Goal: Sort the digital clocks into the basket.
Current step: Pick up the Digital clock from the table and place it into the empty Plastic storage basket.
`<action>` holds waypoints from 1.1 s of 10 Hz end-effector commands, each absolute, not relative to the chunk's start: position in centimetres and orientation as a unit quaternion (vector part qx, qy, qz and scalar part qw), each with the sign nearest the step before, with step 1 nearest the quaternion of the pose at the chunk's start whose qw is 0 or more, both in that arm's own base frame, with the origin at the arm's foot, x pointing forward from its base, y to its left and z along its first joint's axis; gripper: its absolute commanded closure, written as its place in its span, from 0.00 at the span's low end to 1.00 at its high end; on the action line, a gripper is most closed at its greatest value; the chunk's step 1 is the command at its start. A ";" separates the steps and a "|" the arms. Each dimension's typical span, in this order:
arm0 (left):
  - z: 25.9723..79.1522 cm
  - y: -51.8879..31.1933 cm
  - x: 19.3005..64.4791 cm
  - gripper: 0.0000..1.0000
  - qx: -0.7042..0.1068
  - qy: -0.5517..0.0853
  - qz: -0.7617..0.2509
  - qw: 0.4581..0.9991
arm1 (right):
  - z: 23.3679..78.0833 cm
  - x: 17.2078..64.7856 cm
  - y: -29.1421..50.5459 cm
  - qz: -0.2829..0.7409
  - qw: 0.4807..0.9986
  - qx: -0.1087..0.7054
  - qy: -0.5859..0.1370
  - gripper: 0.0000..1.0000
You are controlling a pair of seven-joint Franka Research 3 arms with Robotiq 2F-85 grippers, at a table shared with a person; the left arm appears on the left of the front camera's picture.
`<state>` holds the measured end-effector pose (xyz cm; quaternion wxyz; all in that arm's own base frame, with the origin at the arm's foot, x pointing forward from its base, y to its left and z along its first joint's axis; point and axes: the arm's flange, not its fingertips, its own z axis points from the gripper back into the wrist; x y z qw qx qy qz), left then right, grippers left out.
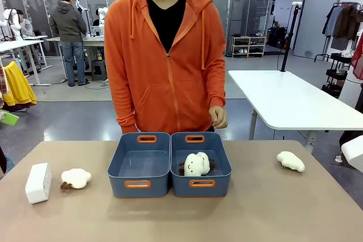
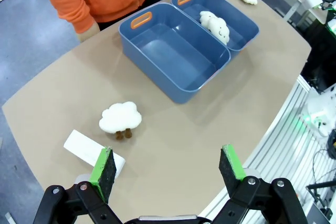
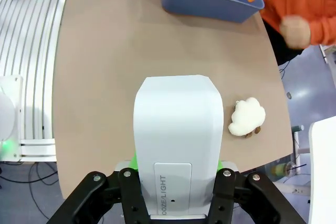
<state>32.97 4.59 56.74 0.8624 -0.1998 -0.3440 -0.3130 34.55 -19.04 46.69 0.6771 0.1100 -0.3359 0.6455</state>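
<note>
Tan table (image 1: pixel 272 208), lab room; left hand (image 2: pixel 168 153) agape, right hand (image 3: pixel 176 163) clamping clock (image 3: pixel 176 119).

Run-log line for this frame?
right gripper: shut on white plastic digital clock | left gripper: open near second white clock | left slate-blue plastic basket: empty

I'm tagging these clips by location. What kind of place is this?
Probably a robotics lab or open workshop, not a home. A bare white work table stands on a grey floor, glass partitions line the back, and a metal shelf rack holds gear.
</note>
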 end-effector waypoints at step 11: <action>56.8 4.8 33.1 0.00 -0.204 -0.342 -0.324 0.858 | 53.6 48.3 33.8 0.720 0.633 0.096 -0.266 1.00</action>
